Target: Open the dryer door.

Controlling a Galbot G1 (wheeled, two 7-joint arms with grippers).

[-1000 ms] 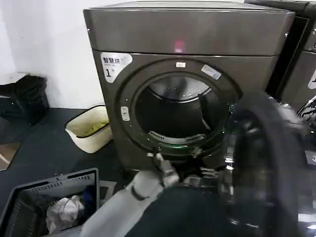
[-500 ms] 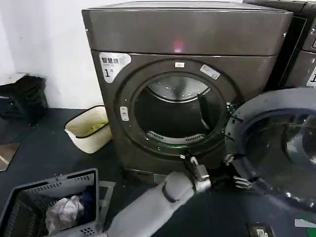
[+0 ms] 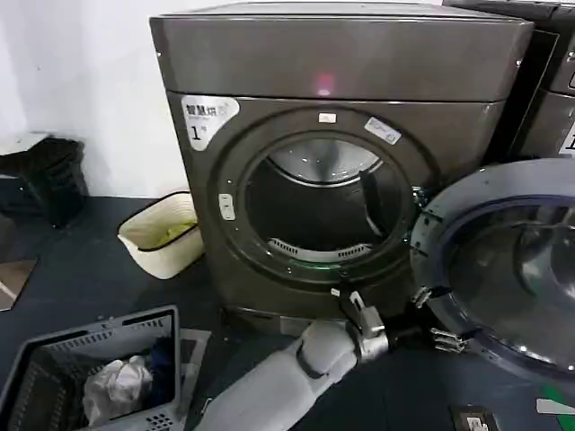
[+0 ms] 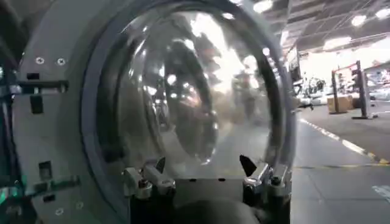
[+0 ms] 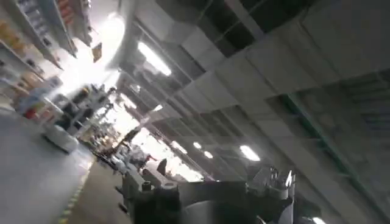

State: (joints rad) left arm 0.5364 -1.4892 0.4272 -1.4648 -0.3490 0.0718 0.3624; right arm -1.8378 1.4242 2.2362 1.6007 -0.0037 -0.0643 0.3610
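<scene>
The grey-bronze dryer [image 3: 341, 63] with the white "1" sticker [image 3: 205, 121] stands with its drum opening [image 3: 323, 206] uncovered. The dryer door [image 3: 437, 220] hangs swung out to the right, its grey inner rim and dark glass facing me. My left gripper [image 3: 436, 319] sits at the door's lower left edge, open. In the left wrist view the left gripper [image 4: 203, 165] has its fingers spread wide before the door's domed glass [image 4: 183, 91], with nothing between them. The right wrist view has the right gripper [image 5: 207, 176] open, pointing up at a ceiling with lights.
A cream basket [image 3: 162, 233] sits on the dark floor left of the dryer. A grey laundry basket [image 3: 54, 346] holding clothes is at the front left. A black object [image 3: 45, 175] stands by the left wall. A second grey machine [image 3: 548, 99] is at the right.
The door has swung further out to the right and settled wide open. My left arm has followed it to the right, gripper now at the door's lower edge.
</scene>
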